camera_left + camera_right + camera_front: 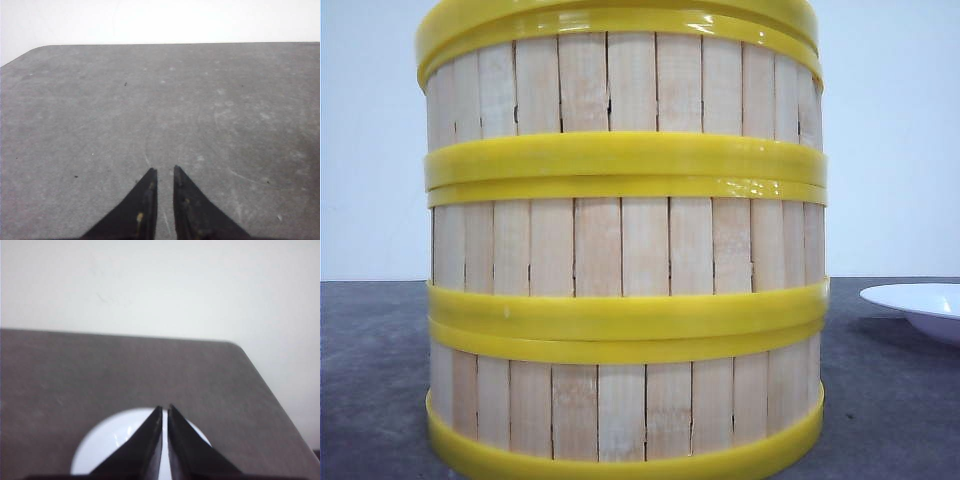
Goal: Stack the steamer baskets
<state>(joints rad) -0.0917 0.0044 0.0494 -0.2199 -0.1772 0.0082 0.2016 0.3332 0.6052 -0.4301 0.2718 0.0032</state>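
- You see three baskets [623,245] stacked in one upright column, filling the front view very near the camera; the bottom one rests on the counter [370,380].
- Their yellow rims meet at each joint, and the slat walls line up fairly evenly.
- A white plate [920,305] sits on the counter to the right of the stack, apart from it.
- Your left hand [165,172] hangs over bare grey counter, fingers nearly together with a thin gap, grasping nothing.
- Your right hand [165,409] is clenched to a sliver, grasping nothing, poised above the plate [110,437].
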